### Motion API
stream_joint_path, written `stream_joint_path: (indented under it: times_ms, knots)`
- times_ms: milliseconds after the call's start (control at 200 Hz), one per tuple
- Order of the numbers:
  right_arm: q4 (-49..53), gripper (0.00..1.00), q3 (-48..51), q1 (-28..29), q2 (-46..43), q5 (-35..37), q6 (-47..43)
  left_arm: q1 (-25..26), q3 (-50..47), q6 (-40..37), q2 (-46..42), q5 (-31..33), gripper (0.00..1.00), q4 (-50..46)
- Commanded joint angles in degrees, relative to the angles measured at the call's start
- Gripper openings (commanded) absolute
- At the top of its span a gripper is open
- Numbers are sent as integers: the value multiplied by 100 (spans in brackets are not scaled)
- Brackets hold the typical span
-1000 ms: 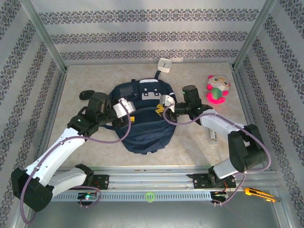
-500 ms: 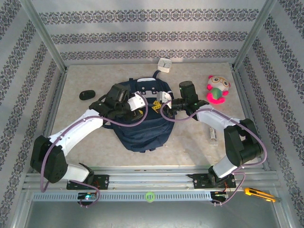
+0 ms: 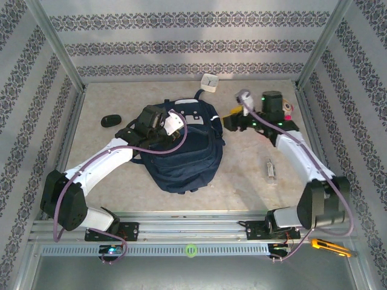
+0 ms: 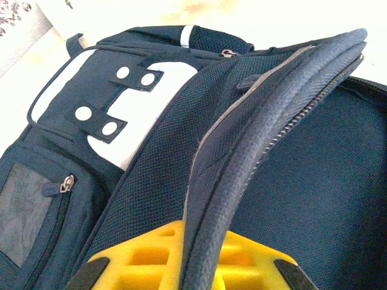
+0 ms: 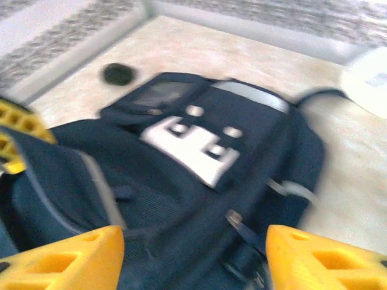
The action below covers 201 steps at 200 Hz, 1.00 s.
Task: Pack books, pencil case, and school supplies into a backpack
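On the worktop's left side: a black oval object (image 3: 110, 121), smooth and matte, lies alone on the pale, marbled worktop (image 3: 254, 187), well apart from the packing.
Left claw (image 4: 187, 266): clenched on the zippered rim (image 4: 272, 115) of the backpack, with the thick padded edge pinched between its yellow fingers.
Step in hand: most likely holding the main compartment open for loading. Done well, the rim is lifted up and back so the mouth gapes wide. The pull should run along the fabric rather than across the zipper teeth, and hold steady while the other arm fetches.
Backpack (image 3: 187, 160): lies flat at mid-worktop with its top toward the back wall. It is soft navy fabric that sags where it is not held.
Backpack surfaces: coarse mesh panel (image 4: 163, 181), a white patch (image 4: 145, 103) crossed by dark tabs with pale studs, and a small front pocket with a metal zip pull (image 4: 69, 181).
White object (image 3: 209, 81): small, pale and boxy, standing just beyond the backpack's top near the back wall. It looks rigid enough for a plain pinch across its sides.
Right claw (image 5: 193, 235): released, with its yellow latticed fingers spread and nothing between them, raised to the right of the backpack. Judged next, it should drop any item straight down into the held gap, clear of the flap.
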<state>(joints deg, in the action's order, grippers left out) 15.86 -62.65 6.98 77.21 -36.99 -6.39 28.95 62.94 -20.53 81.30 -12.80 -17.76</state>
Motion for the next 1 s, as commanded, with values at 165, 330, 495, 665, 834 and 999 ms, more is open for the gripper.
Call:
stream_joint_path:
  times_ms: [165,330,495,665,834,999]
  knots:
    - [3441,73,-136,-700,-461,3140,-242,50,181,428,-283,141,0,203]
    - [3884,75,119,-1487,-135,3654,248,54,171,436,-252,180,0,108]
    - [3993,74,74,-1851,564,3515,295,50,160,531,-221,120,0,71]
    - [4116,72,-118,-1876,1411,3441,267,57,120,566,-283,154,0,118]
    - [4150,72,-247,-1851,2079,3374,149,50,171,542,-258,163,0,98]
    - [4067,71,-255,-1740,2430,3443,72,57,191,559,-262,167,0,98]
